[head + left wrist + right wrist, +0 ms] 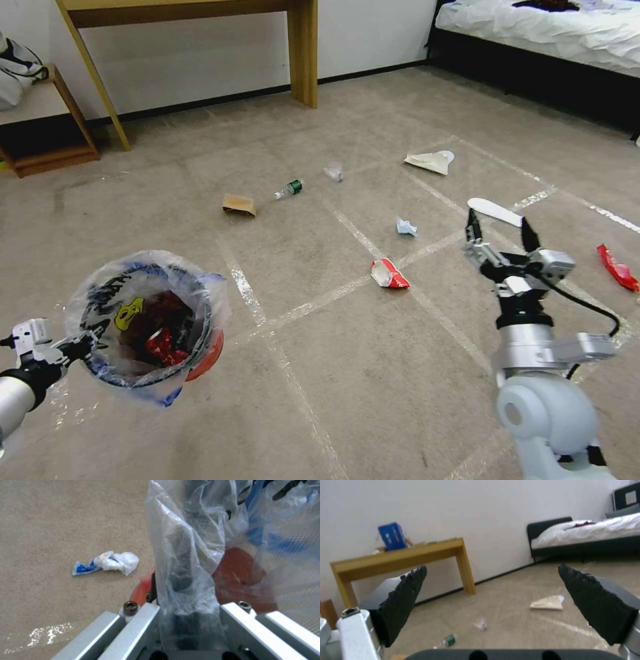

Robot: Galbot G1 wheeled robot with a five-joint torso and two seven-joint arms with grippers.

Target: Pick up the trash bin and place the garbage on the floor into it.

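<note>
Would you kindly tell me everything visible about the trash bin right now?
The trash bin is small, round, red plastic, lined with a clear bag printed blue, black and yellow that billows over its rim. It is held above the floor, tilted, mouth up. The left gripper is shut on its rim, pinching the liner. Red wrappers lie inside.

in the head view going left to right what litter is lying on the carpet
Tan bag → green-label bottle → clear scrap → red-white wrapper → blue tissue → cream paper → red wrapper.
</note>
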